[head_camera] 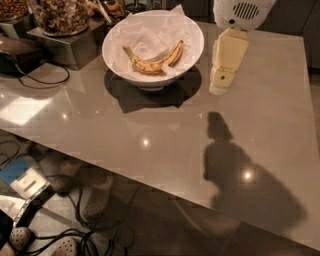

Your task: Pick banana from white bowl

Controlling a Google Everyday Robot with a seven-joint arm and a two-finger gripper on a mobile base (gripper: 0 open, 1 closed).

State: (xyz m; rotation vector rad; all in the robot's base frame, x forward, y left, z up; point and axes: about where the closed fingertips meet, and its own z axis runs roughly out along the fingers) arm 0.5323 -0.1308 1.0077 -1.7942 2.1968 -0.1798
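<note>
The banana (154, 60), yellow with brown speckles and dark tips, lies curved on crumpled white paper inside the white bowl (116, 61). The bowl stands on the grey table at the back, left of centre. My gripper (221, 86) hangs from the white arm head at the top right. It is just right of the bowl's rim and above the table, apart from the banana. It holds nothing that I can see.
The grey glossy table (165, 145) fills the view; its front edge runs from left to lower right. Glass jars of brown food (60, 15) stand on a metal block at the back left. A dark device with a cable (20, 55) lies at the left. Cables and shoes lie on the floor below.
</note>
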